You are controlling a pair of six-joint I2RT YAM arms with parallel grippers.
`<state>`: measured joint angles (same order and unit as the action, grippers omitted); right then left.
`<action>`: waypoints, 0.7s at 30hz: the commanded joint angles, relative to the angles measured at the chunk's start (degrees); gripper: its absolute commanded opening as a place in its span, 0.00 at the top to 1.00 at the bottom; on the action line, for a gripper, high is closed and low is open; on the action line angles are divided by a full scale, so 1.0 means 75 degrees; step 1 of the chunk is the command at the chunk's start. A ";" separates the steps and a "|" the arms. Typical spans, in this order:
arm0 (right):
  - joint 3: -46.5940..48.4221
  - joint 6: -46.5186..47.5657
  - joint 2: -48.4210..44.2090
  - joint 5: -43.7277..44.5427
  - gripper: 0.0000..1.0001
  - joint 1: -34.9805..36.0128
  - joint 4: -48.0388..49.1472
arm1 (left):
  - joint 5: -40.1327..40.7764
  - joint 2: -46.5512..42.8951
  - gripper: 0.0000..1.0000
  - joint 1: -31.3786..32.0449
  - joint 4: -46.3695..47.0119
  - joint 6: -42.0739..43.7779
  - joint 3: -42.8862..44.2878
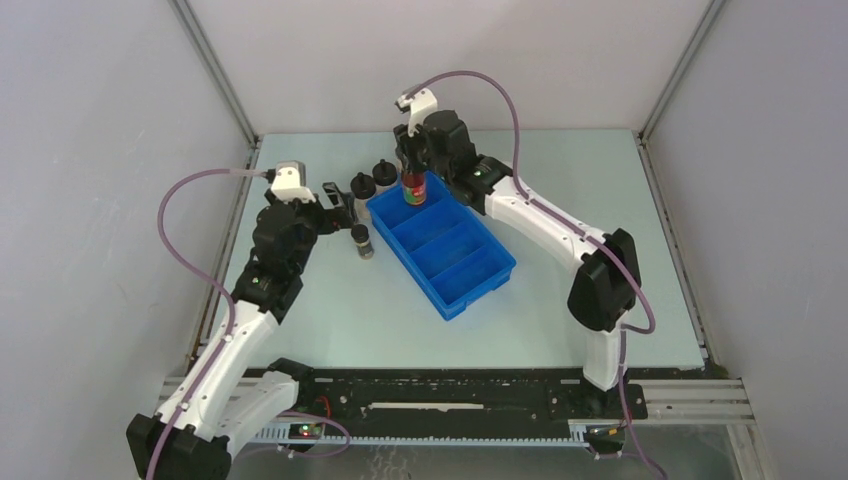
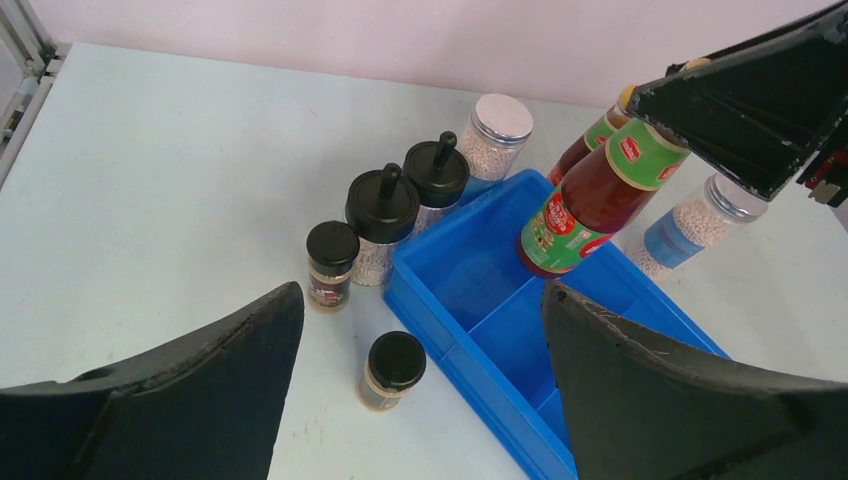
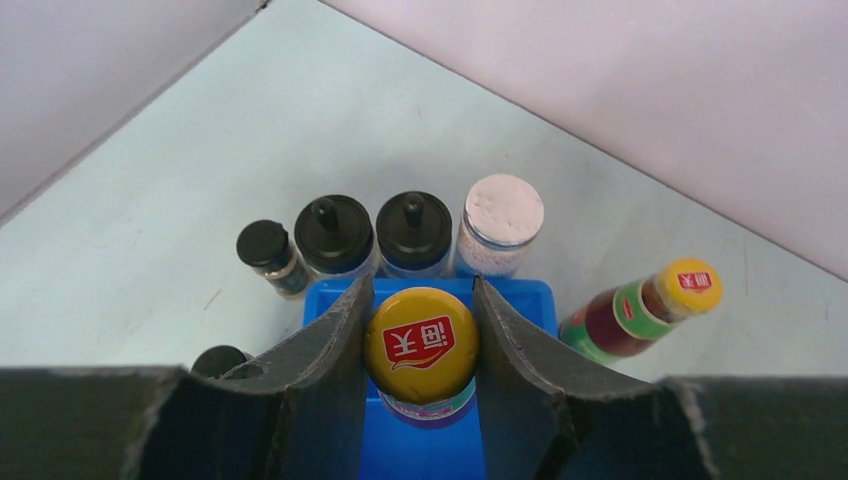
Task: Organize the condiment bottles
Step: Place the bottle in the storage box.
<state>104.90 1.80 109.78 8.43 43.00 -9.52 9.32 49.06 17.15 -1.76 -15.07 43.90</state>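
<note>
Your right gripper [image 3: 420,345]: jaws clenched on red sauce bottle [image 2: 585,205], tilted over blue tray [image 2: 450,290] far compartment.
Left gripper [image 1: 338,205]: jaws released, empty.
Tray compartments look bare.
Second sauce bottle [image 3: 640,310] and spice jars [image 2: 333,262] stand on table [image 2: 150,150].
Barely started.

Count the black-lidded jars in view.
4. Three in a row off the far corner of the blue tray: one small jar, two knob-lidded jars. Fourth jar alone beside the tray, nearer the left arm. None apparently hidden.

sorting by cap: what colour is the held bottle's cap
Yellow cap with a red logo; clearest in the right wrist view.
</note>
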 commanded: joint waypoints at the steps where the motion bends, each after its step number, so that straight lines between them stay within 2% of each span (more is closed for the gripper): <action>1: 0.0995 -0.0041 0.0058 -0.0102 1.00 0.0099 0.0638 | 0.0318 -0.0128 0.07 0.0058 0.0206 -0.0077 -0.0100; 11: 0.1585 -0.0018 0.0533 -0.0160 1.00 0.0085 0.0510 | 0.0455 -0.0097 0.08 0.0101 0.0202 -0.0159 -0.0144; 21: 0.1658 -0.0205 0.0695 -0.0296 1.00 -0.0337 0.0618 | 0.0555 -0.0046 0.07 0.0142 0.0199 -0.0170 -0.0195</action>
<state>112.97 1.04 116.53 6.57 41.76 -12.19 12.05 49.04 17.80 -1.76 -15.64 43.81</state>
